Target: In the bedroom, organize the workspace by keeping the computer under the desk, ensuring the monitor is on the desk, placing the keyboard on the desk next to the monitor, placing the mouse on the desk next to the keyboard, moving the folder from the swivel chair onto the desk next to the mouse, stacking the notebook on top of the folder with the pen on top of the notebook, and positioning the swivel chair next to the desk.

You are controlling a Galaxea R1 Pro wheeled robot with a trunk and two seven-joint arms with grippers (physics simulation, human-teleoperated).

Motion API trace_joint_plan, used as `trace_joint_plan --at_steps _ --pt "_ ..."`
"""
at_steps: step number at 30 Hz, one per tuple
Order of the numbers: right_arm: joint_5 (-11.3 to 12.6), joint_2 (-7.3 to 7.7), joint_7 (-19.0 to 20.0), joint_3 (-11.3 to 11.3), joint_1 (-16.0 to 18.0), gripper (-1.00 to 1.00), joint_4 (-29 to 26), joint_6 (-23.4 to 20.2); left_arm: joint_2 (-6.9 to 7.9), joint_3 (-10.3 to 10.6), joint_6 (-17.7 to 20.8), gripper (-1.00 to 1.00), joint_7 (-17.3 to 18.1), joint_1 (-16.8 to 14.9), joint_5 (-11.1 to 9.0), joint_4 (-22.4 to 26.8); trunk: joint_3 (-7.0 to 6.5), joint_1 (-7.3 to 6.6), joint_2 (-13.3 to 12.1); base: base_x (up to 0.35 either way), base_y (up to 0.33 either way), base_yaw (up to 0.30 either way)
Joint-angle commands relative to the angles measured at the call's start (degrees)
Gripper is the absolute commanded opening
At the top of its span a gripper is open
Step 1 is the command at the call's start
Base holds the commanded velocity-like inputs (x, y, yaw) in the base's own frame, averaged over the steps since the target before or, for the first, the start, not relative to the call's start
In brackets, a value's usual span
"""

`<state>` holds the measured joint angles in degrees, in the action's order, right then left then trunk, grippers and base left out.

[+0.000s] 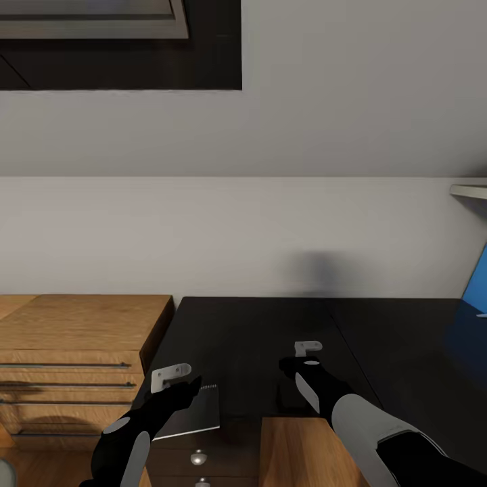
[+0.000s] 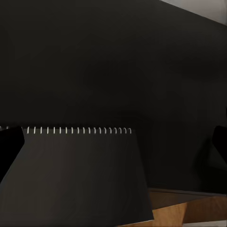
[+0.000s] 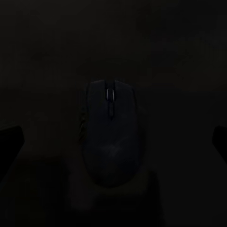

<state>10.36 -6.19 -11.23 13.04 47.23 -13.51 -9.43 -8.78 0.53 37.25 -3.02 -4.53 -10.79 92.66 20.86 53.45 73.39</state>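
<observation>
The mouse (image 3: pixel 109 132) lies between the right pincer's (image 3: pixel 113 142) spread fingers.

The notebook (image 1: pixel 193 412) lies on the desk (image 1: pixel 270 325), at its front left edge. The mouse (image 3: pixel 109 132) sits on the desk too. A wooden drawer unit (image 1: pixel 74 358) stands left of the desk.

Evenly lit head view, soft and slightly blurred, with a faint grey shadow on the wall (image 1: pixel 318 270). Very dim wrist views; mouse (image 3: pixel 109 132) barely visible against glossy black desk (image 1: pixel 270 338).
</observation>
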Motion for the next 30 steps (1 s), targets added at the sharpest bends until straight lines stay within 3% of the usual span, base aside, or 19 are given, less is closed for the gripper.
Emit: trace_joint_plan --at_steps 1,11,18,25,28,30 --pt "0.5 0.03 -0.4 0.5 0.0 1.0 -0.1 -0.3 -0.01 0.0 0.3 1.0 -0.3 0.0 -0.6 0.1 0.25 0.23 0.5 0.0 0.0 0.0" --pt "0.5 0.03 -0.4 0.5 0.0 1.0 -0.1 -0.3 -0.01 0.2 0.3 1.0 -0.3 0.0 -0.6 0.1 2.05 2.42 4.5 0.0 0.0 0.0" --pt "0.5 0.03 -0.4 0.5 0.0 1.0 -0.1 -0.3 0.21 0.1 -0.1 1.0 -0.2 0.0 -0.6 0.1 2.05 2.42 4.5 0.0 0.0 0.0" --pt "0.5 -0.11 -0.4 0.5 0.0 1.0 -0.3 -0.3 0.56 -0.2 -6.5 1.0 -0.3 -0.2 -0.6 0.1 2.05 2.42 4.5 0.0 0.0 0.0" --pt "0.5 -0.09 -0.4 0.5 0.0 1.0 -0.3 -0.3 0.47 -0.3 -7.4 1.0 -0.4 -2.1 -0.6 0.1 2.05 2.42 4.5 0.0 0.0 0.0" --pt "0.5 -0.01 -0.4 0.5 0.0 1.0 -0.5 -0.3 0.23 -0.5 -7.1 1.0 -0.5 -6.0 -1.9 0.1 2.05 2.42 4.5 0.0 0.0 0.0"
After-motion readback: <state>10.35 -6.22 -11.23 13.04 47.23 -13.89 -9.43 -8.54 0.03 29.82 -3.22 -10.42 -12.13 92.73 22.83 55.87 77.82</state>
